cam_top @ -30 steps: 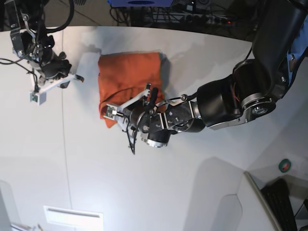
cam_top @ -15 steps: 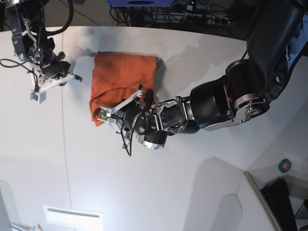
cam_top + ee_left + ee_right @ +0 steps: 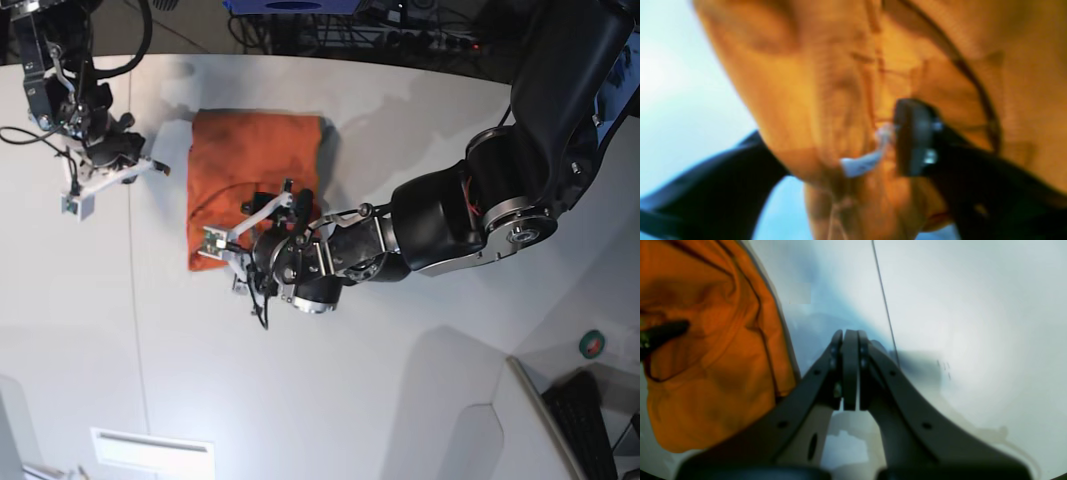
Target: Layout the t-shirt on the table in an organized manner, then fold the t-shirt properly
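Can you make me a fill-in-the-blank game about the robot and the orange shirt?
1. The t-shirt lying on the table is the color ____.
2. The right gripper has its jaws ____ and holds nothing.
3. The arm reaching onto the shirt ends in the ____ gripper.
4. The thin dark seam line runs across the ____.

Missing words: orange; shut; left; table
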`<state>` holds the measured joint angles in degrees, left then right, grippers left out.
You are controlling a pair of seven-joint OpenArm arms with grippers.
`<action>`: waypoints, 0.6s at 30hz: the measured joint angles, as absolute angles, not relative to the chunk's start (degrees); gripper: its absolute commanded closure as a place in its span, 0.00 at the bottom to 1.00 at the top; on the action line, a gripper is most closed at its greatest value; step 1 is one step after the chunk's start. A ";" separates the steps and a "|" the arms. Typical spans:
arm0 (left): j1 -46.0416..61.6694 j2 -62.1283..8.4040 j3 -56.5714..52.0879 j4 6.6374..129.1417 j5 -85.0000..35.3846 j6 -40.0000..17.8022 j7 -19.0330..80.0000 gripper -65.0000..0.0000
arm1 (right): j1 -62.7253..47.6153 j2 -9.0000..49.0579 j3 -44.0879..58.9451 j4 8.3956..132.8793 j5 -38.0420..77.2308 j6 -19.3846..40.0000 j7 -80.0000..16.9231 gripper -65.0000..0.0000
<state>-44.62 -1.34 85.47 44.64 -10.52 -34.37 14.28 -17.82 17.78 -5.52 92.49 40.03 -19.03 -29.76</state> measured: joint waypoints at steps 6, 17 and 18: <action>-47.53 -1.87 85.49 51.42 -10.48 -34.50 19.42 0.17 | -17.82 17.76 -5.52 92.49 40.05 -19.05 -29.85 1.00; -44.05 -11.07 66.87 73.89 -10.31 -34.26 32.21 0.47 | -18.13 18.09 -8.45 93.97 39.92 -19.11 -30.00 1.00; -41.25 -12.19 63.44 77.14 -10.46 -33.87 33.23 0.67 | -18.15 18.04 -9.87 94.83 40.03 -19.07 -30.02 1.00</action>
